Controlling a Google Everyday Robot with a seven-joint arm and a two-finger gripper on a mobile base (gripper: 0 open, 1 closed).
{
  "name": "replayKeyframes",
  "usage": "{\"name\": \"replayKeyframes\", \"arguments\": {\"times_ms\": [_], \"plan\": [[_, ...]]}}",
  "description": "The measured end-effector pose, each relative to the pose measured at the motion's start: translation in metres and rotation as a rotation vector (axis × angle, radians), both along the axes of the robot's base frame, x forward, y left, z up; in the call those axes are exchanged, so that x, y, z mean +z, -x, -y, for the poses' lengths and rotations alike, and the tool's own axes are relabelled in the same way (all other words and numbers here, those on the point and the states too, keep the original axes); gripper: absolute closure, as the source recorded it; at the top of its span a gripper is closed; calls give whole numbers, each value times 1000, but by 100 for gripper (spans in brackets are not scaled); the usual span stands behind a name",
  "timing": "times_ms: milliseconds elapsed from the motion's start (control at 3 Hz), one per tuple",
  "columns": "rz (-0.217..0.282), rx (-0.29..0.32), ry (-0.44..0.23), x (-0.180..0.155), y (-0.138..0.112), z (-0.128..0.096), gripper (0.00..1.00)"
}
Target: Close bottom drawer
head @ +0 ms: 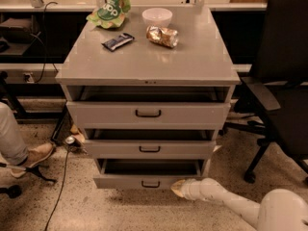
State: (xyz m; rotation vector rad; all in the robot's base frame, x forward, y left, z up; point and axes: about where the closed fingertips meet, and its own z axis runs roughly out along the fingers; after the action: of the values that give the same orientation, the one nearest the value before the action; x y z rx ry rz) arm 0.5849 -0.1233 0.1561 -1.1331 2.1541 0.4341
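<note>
The bottom drawer [122, 181] is the lowest of three grey drawers in the cabinet [144, 61]. It stands pulled out, its dark inside showing, with a small black loop handle [150, 184] on its low front panel. My gripper [177, 188] comes in from the lower right on a white arm [226, 203]. Its tip is against the right part of the drawer's front panel, just right of the handle.
The middle drawer [149, 149] and top drawer [148, 113] also stand slightly open. A green bag [109, 11], white bowl [157, 16], dark bar [118, 41] and foil packet [162, 36] lie on top. A black office chair [284, 81] stands right; a person's leg and shoe [29, 155] are left.
</note>
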Motion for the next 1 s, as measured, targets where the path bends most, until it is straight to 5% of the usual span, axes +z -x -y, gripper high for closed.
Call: {"name": "replayKeyframes", "arguments": {"times_ms": [333,667,1000], "plan": [[59,10,-21,4,-32,-4,100],[59,10,-21,4,-32,-4,100],[116,14,-23,15,-56,-3,100]]}}
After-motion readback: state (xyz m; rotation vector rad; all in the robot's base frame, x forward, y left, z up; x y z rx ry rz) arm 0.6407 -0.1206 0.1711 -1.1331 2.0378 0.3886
